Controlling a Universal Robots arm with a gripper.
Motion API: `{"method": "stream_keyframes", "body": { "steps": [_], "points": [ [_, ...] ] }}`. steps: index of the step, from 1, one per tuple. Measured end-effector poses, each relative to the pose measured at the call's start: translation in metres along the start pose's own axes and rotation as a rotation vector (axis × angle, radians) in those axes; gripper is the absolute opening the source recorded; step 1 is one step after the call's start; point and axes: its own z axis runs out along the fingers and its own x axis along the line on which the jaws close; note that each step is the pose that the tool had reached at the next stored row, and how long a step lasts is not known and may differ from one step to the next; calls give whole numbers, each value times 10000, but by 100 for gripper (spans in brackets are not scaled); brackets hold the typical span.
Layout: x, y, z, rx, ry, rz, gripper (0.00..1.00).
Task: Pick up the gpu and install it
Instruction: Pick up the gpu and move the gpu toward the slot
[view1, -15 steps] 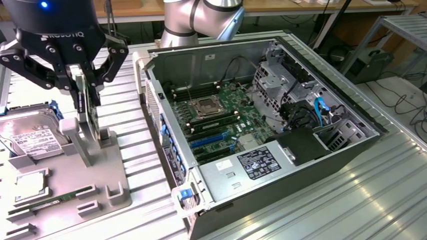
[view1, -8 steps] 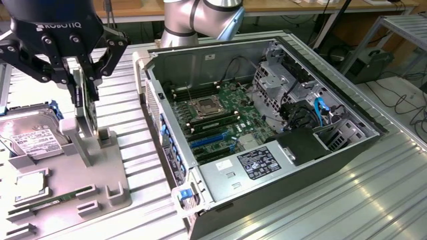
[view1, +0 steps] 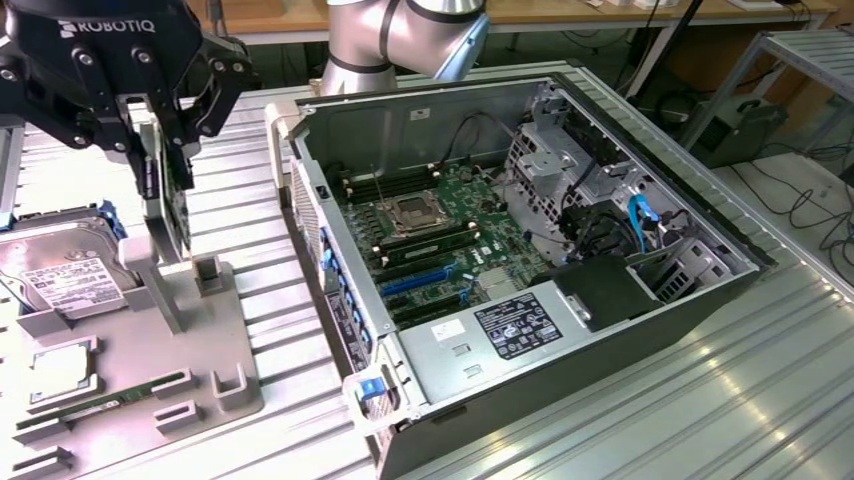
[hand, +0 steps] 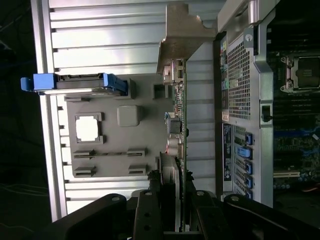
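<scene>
tool (hand: 172, 210): closed tight on the gpu (hand: 176, 125) | gpu: thin side showing, silver bracket (hand: 182, 35) at its far end, over one edge of the grey tray (hand: 145, 130) | hard drive (hand: 75, 83): blue sides, on the tray | computer case (hand: 240, 100): open, beside the tray

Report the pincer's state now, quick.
Pincer: closed, holding the gpu by its upper edge, the card standing upright.

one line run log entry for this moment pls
gripper: shut on gpu | gpu: upright, lifted above grey tray | pc case: open, gpu not installed
</scene>
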Motion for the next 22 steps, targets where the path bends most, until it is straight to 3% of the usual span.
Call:
{"method": "stream_keyframes", "body": {
  "steps": [7,19,22],
  "points": [
    [2,-1,-138,0,0,0,28],
    [-1,-1,-142,-1,1,0,28],
    [-62,2,-142,-1,1,0,28]
  ]
}}
